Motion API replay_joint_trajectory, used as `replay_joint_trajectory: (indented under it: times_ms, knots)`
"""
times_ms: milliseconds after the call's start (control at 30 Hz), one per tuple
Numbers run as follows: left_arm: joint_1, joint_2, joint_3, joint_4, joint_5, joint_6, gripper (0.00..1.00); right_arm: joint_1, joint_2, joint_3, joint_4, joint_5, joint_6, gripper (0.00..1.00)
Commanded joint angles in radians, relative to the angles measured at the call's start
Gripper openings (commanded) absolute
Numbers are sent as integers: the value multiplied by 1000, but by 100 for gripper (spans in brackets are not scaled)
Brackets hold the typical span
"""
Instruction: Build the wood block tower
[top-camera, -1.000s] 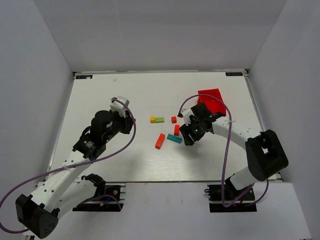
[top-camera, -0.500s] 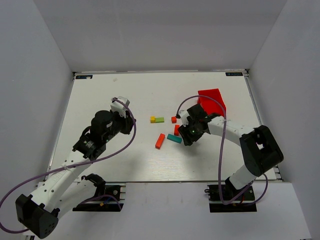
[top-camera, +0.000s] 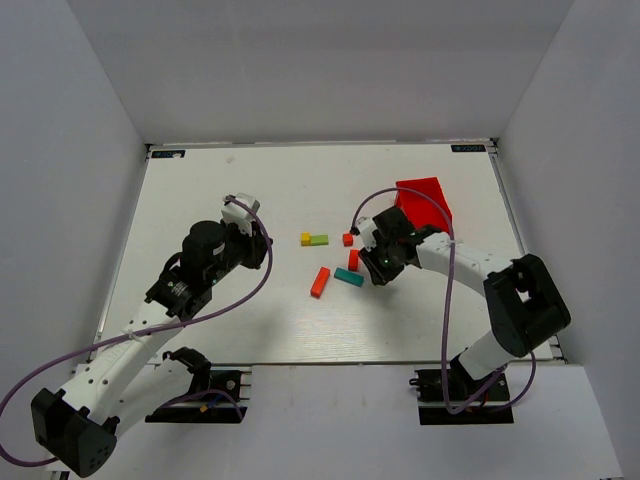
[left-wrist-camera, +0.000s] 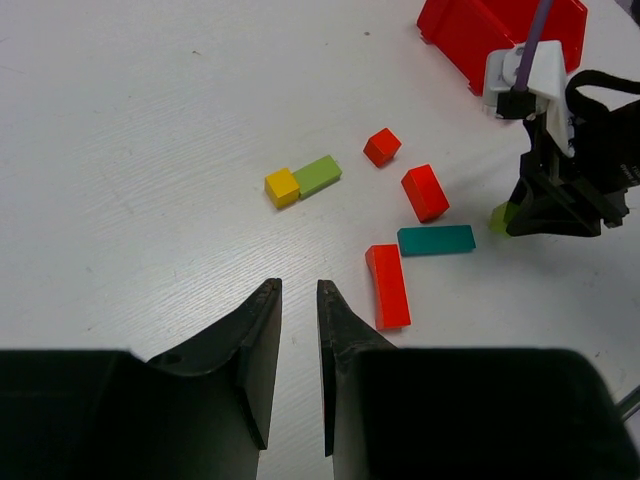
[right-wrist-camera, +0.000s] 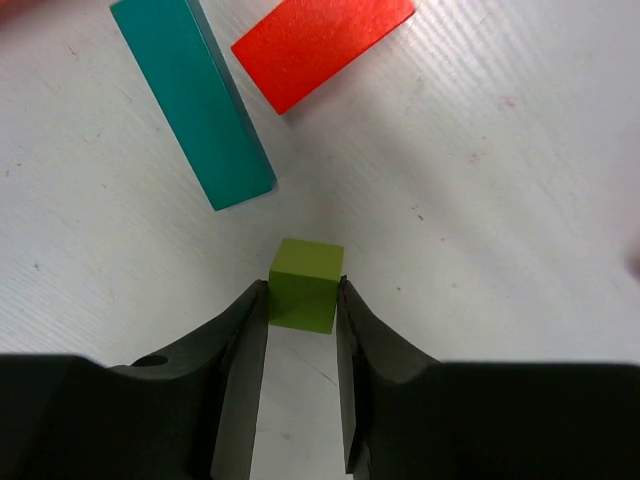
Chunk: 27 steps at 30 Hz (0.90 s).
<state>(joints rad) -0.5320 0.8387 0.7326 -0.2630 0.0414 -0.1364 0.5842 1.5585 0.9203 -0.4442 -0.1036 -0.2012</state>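
Right gripper (right-wrist-camera: 302, 292) is nudged toward 9 o'clock, clamped on green cube (right-wrist-camera: 306, 285); stacking is not begun. Left gripper (left-wrist-camera: 298, 300) is kept barely ajar, empty.

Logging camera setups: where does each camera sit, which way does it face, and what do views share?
Top external: above, behind the bases, looking down on the table; both arms show.
Left wrist: on its wrist, looking forward and down at the blocks; own jaws at bottom.
Right wrist: looking straight down at a green cube between its jaws.
Shared: teal bar, in all three.
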Motion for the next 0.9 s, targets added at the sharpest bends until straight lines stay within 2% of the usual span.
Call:
replay_joint_trajectory:
  times_ms: [0, 200, 300, 600, 700, 867]
  knots:
    - [6, -6, -1, -8, 14, -5, 32, 5, -80, 83, -11, 25, -64, 13]
    - [6, 3, -1, -8, 14, 4, 32, 0, -135, 199, -14, -34, -282, 10]
    - [6, 3, -1, -8, 14, 4, 32, 0, -114, 253, -20, -86, -427, 0]
    - [6, 13, -1, -8, 14, 14, 32, 5, 61, 334, 4, -281, -844, 0]
    - [6, 13, -1, -8, 14, 14, 32, 3, 107, 377, 36, -314, -865, 0]
    - [6, 22, -1, -8, 14, 23, 32, 5, 199, 475, -19, -366, -886, 0]
